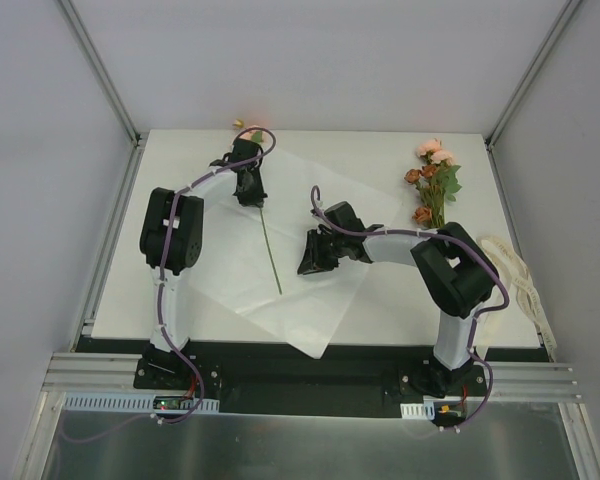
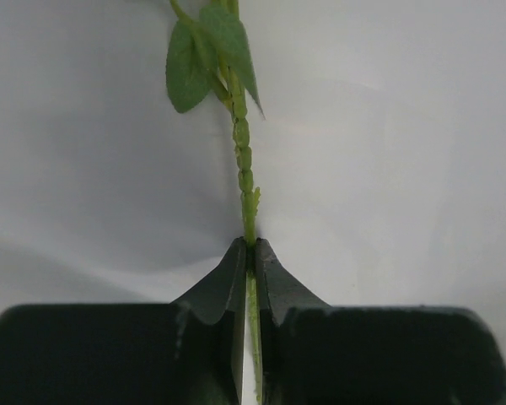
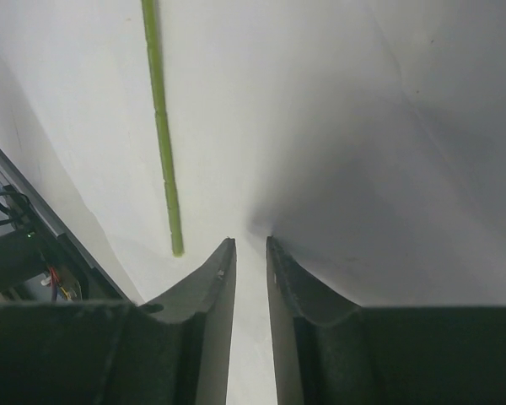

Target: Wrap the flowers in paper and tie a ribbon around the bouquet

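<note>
The paper (image 1: 242,262) lies spread over the middle of the table, a fold raised near its right side. One flower stem (image 1: 271,250) lies on it. My left gripper (image 1: 250,192) is shut on that stem (image 2: 244,160) just below its green leaves (image 2: 190,67). My right gripper (image 1: 313,258) rests its tips on the paper (image 3: 320,126) to the right of the stem's cut end (image 3: 175,245); its jaws stand a narrow gap apart with white paper showing between them. The other flowers (image 1: 432,180) lie at the back right. The ribbon (image 1: 515,270) lies along the table's right edge.
The paper's front corner (image 1: 315,350) hangs over the near table edge. Grey walls and metal frame posts (image 1: 100,70) close in the table on three sides. The left arm's elbow (image 1: 170,230) stands over the paper's left part.
</note>
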`<state>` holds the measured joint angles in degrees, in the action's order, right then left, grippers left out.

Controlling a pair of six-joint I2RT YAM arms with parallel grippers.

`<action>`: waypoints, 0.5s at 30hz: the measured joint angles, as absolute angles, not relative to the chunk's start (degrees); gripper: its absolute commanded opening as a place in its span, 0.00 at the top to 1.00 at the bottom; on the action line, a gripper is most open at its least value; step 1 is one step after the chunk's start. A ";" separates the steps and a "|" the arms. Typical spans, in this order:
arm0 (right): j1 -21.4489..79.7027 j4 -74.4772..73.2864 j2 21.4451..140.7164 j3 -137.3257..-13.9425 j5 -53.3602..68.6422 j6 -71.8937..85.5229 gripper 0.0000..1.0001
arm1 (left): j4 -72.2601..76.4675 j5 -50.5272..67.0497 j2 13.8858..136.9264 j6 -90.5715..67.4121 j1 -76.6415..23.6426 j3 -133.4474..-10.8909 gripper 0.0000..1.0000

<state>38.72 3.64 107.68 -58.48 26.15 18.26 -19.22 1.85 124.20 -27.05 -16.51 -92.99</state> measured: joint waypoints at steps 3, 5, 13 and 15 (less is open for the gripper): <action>38.70 4.14 107.98 -58.37 26.39 18.61 0.76 | -19.33 1.43 124.42 -25.32 -16.93 -93.47 1.00; 38.68 4.34 108.14 -58.37 26.50 18.81 0.77 | -19.33 1.19 124.44 -24.29 -16.95 -93.58 1.00; 38.46 4.75 108.44 -58.37 27.27 19.07 0.77 | -19.73 1.65 124.75 -24.32 -16.93 -94.13 0.99; 38.44 4.75 108.42 -58.37 27.27 19.07 0.77 | -19.99 2.07 125.10 -24.99 -16.91 -94.61 0.83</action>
<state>38.44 4.75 108.42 -58.37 27.27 19.07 -19.99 2.07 125.10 -24.99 -16.91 -94.61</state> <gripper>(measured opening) 0.229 0.019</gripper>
